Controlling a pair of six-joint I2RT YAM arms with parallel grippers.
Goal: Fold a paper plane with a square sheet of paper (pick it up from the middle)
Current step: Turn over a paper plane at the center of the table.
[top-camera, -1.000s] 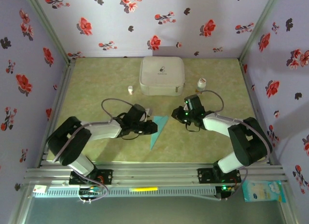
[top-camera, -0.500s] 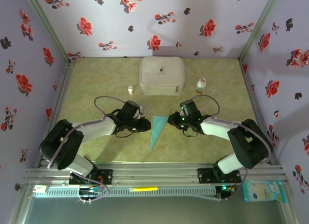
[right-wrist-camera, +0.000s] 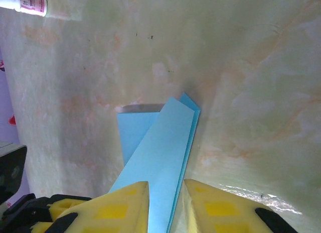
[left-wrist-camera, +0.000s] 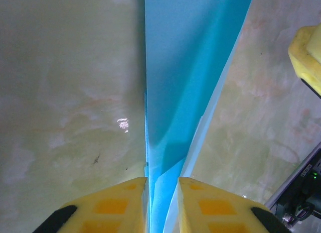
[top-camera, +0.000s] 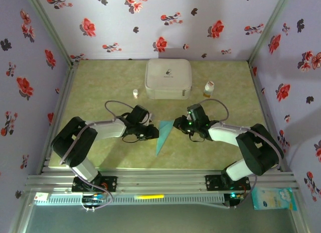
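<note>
The paper plane [top-camera: 163, 134] is thin, smooth paper with a matt finish, and its folds are sharp and clean-edged. The table top [top-camera: 100, 87] looks like a smooth marbled laminate with a slight sheen, catching small bright glints of light. The left gripper [left-wrist-camera: 162, 185] and the right gripper [right-wrist-camera: 166, 188] have fingers of matt yellow plastic with moulded recesses. The white case [top-camera: 168, 78] looks like smooth plastic with a dull finish. The small bottle [top-camera: 209, 87] is plastic with a glossy printed label. The front rails [top-camera: 165, 178] are ribbed bare metal with a satin shine. The flowered walls [top-camera: 150, 22] look flat and matt.
</note>
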